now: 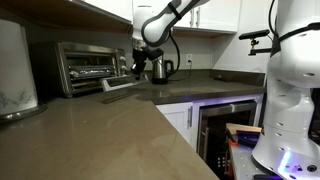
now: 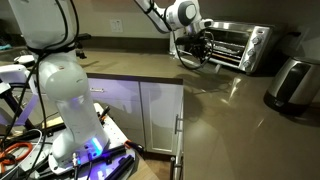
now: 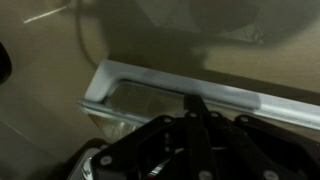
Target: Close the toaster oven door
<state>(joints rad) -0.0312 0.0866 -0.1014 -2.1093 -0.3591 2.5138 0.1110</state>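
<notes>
In an exterior view, the oven sits at the back of the counter with its door dropped open and lying roughly level. The gripper hangs over the door's outer edge, and a kettle stands just beside the arm.

In an exterior view from the opposite end, the gripper is low in front of the oven, near the lowered door. Whether it touches the door cannot be told.

In the wrist view, the fingers appear pressed together, pinching nothing, with the gripper poised at the door's pale metal rim.

The likely risks are these. Closed fingers give only a narrow contact, so a lift started off-centre could slide off the rim and let the door fall back. A push aimed more inward than upward could shove the oven along the counter. A wide swing of the arm could clip the kettle.
</notes>
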